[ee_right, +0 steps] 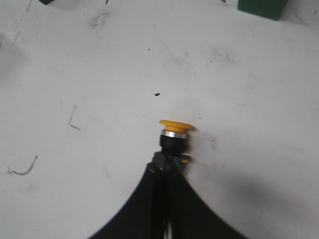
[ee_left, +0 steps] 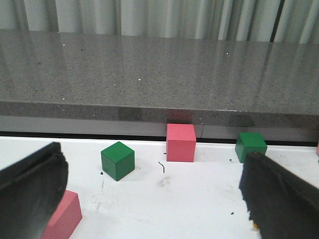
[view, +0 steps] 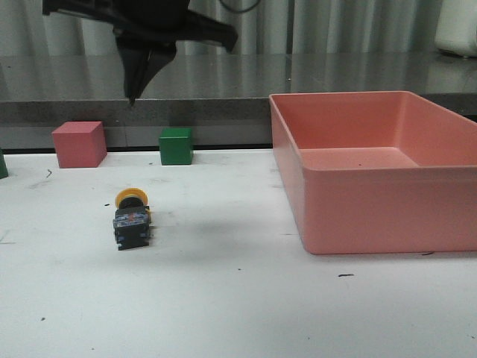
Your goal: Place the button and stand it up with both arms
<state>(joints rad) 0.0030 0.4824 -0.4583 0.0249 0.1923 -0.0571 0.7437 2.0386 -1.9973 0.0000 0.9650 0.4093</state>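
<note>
On the scuffed white table (view: pixel 238 306) the yellow-capped black push-button (view: pixel 132 216) lay on its side at nine o'clock from the pink plastic bin (view: pixel 373 171). Left jaws gaped apart; right jaws were closed together, empty.

We see a white table (view: pixel 238 298), scuffed with small dark marks and pen-like scratches, lit evenly enough that shadows on it fall soft and grey. Along its far edge runs a long grey speckled stone ledge (ee_left: pixel 149 74), polished so that it mirrors what hangs behind it, with a darker band under its lip. Behind the ledge hang pale pleated curtains (ee_left: pixel 164 17), closing off the whole back of the room.
</note>
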